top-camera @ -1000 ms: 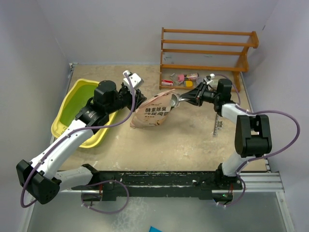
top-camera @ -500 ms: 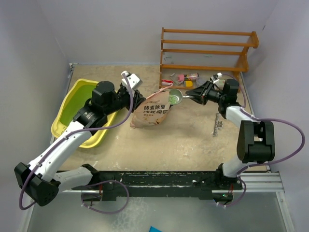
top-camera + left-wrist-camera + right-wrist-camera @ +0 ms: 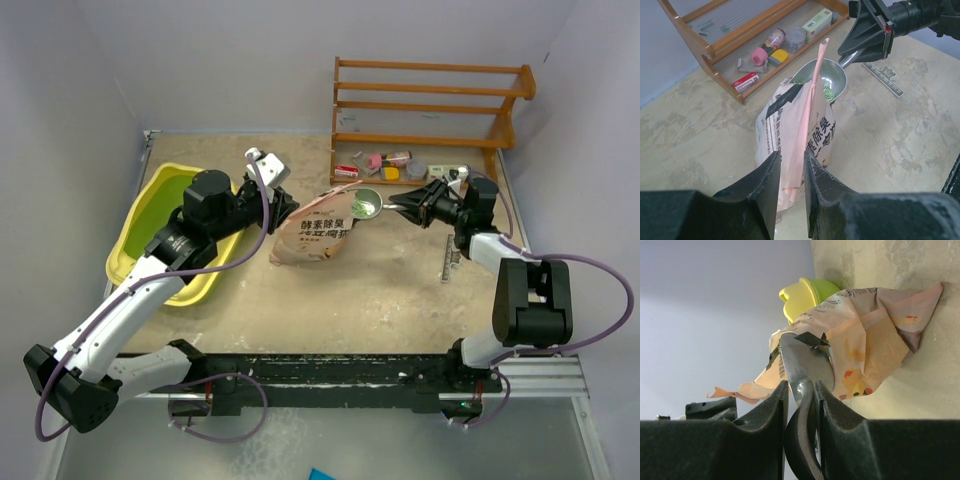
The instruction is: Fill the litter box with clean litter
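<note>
The litter box is yellow, the clean litter pale green, the scoop silver, the bag peach-pink

Litter box: yellow oval tub, upright, greenish inside, at the table's left edge, partly covered from above. Clean litter: small heap of pale green granules in the scoop bowl, near table centre, well apart from the box.

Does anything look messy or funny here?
The bag is crumpled and slumps sideways, with the left gripper pinching its top flap. The scoop in the right gripper carries just a few green grains. I see no spill.
</note>
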Motion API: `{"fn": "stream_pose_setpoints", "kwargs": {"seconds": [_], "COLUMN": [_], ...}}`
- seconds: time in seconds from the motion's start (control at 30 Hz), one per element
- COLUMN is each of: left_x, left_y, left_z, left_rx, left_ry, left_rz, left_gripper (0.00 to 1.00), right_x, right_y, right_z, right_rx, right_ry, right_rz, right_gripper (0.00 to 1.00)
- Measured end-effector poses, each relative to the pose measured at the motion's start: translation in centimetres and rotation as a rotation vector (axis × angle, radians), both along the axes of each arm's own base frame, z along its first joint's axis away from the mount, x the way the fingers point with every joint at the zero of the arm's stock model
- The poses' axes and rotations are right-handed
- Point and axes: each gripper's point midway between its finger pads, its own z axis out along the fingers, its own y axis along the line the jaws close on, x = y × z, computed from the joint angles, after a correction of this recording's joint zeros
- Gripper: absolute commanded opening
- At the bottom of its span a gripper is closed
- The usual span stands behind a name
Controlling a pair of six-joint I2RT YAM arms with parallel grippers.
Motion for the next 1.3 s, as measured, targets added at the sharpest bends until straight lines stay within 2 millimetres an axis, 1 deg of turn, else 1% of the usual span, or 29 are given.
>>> {"fn": "stream_pose_setpoints", "kwargs": {"seconds": [0.23, 0.47, 0.57, 0.7, 0.83, 0.97, 1.1, 1.3], "left_x": [-0.1, -0.3, -0.3, -0.3, -0.4, -0.5, -0.6, -1.2], "left_y": [0.1, 0.2, 0.2, 0.2, 0.2, 0.3, 0.4, 0.7], "left_z": [0.1, 0.5, 0.5, 0.6, 0.6, 0.6, 0.8, 0.4], "left_rx": [-0.002, -0.008, -0.009, -0.009, -0.009, -0.010, -0.017, -0.020], "left_ry": [-0.003, -0.011, -0.012, -0.013, -0.012, -0.009, -0.011, -0.001], "left_rz": [0.000, 0.000, 0.000, 0.000, 0.000, 0.001, 0.002, 0.004], "left_gripper": [0.29, 0.29, 0.30, 0.30, 0.30, 0.30, 0.30, 0.30], "right_x": [-0.1, -0.2, -0.4, -0.5, -0.8, -1.4, -1.8, -2.2], "right_y": [-0.2, -0.8, -1.4, -2.3, -3.3, -4.1, -4.5, -4.9], "right_z": [-0.6, 0.8, 1.5, 1.9, 1.4, 0.9, 0.5, 0.2], "right_rx": [0.030, 0.026, 0.022, 0.016, 0.016, 0.021, 0.029, 0.052], "right_ry": [0.042, 0.015, 0.005, -0.009, 0.005, 0.026, 0.043, 0.058], "right_rz": [-0.039, -0.072, -0.093, -0.124, -0.161, -0.188, -0.204, -0.231], "right_gripper": [0.00, 0.00, 0.00, 0.00, 0.00, 0.00, 0.00, 0.00]}}
